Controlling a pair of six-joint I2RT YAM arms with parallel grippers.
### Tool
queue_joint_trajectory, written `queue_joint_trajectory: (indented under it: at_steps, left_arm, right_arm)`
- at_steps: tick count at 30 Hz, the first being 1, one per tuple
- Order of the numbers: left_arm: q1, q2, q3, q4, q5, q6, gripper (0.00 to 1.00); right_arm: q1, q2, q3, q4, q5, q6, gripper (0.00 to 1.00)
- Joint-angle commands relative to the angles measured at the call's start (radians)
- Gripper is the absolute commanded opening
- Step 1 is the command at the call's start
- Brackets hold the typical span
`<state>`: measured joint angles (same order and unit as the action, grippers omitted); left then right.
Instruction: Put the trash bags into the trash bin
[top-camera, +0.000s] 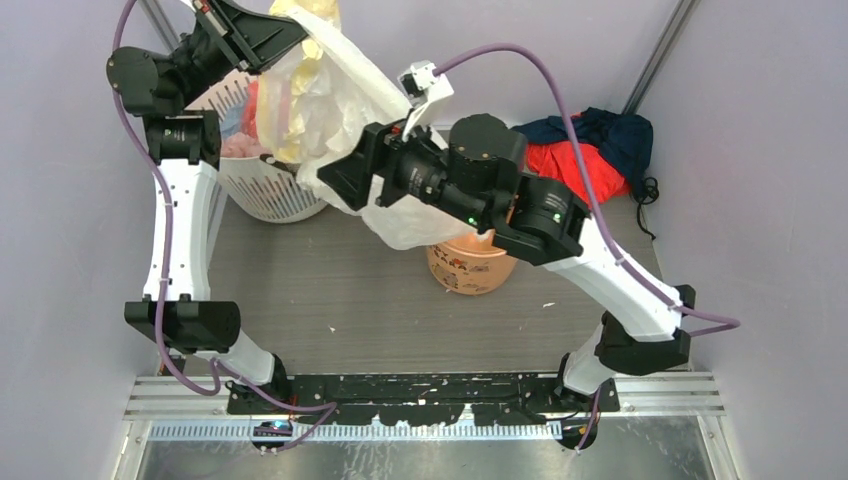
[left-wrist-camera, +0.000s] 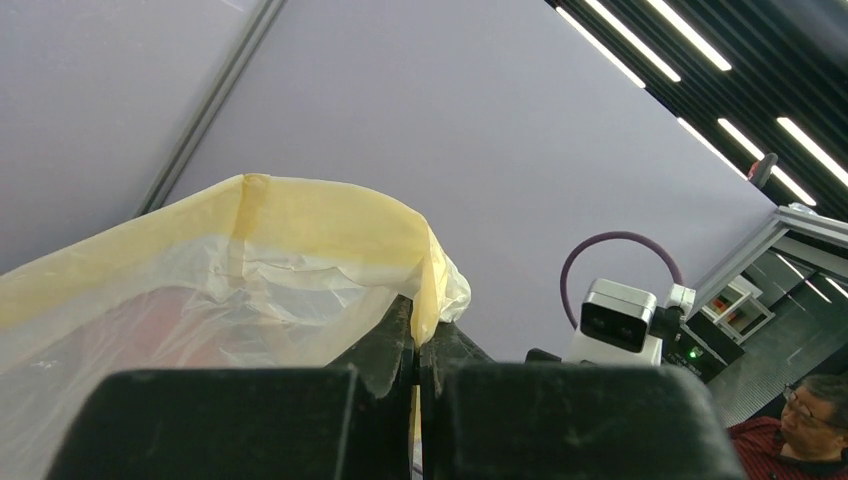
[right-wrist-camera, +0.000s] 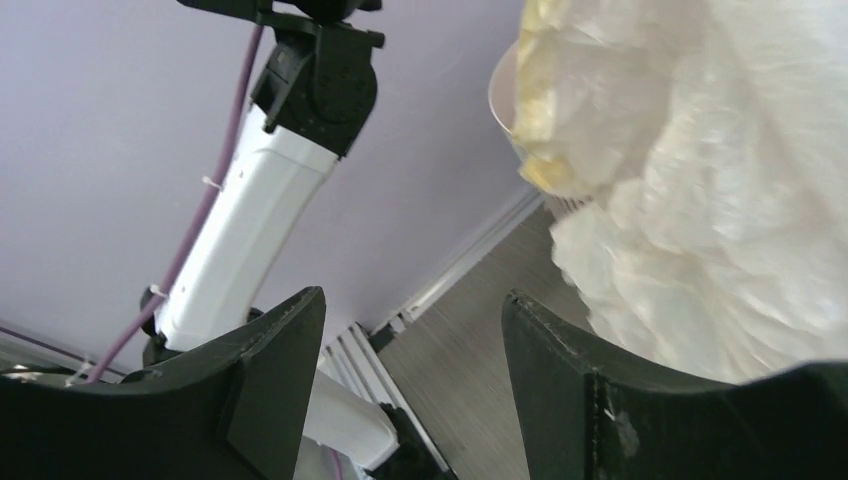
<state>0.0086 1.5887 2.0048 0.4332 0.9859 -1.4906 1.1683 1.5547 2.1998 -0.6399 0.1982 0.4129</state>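
My left jaws pinch shut on the crinkly, translucent pale-yellow trash bag (top-camera: 325, 95), hanging at eleven o'clock; my right jaws gape empty beside its film; the smooth, tapered orange bin (top-camera: 470, 275) sits at five o'clock of it.

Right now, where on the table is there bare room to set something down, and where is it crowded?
Freest: the bare tabletop, bordered by the white basket behind, the orange bucket to the right and the arm bases in front. Crowded: the far edge, with the basket, hanging trash bag, bucket and red and navy cloth heap.
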Motion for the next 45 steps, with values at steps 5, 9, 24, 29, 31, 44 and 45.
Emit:
queue_joint_trajectory:
  at_steps: [5,9,24,29,31,44,45]
  left_arm:
    - [0.0,-0.12,-0.068,-0.035,-0.032,0.062,0.0]
    - [0.0,-0.154,-0.095,-0.077,-0.032,0.093,0.0]
    - [-0.001,-0.221,-0.132,-0.103,0.007,0.103,0.0]
    - [0.0,-0.241,-0.141,-0.105,0.008,0.093,0.0]
    - [-0.001,-0.248,-0.139,-0.107,0.008,0.093,0.0]
    - [0.017,-0.237,-0.088,-0.146,-0.005,0.097,0.0]
    - [0.026,-0.236,-0.089,-0.148,-0.005,0.097,0.0]
  right_arm:
    - [0.001,0.132,0.04,0.289,0.017,0.139,0.7]
    - [0.006,0.222,0.127,0.23,0.143,0.153,0.72]
    - [0.023,0.318,0.258,0.104,0.433,0.088,0.73]
    - [0.022,0.351,0.304,0.091,0.481,0.057,0.72]
    - [0.021,0.372,0.336,0.075,0.48,0.058,0.71]
    - [0.026,0.36,0.317,0.025,0.426,0.107,0.26]
    - [0.026,0.352,0.307,0.023,0.428,0.107,0.21]
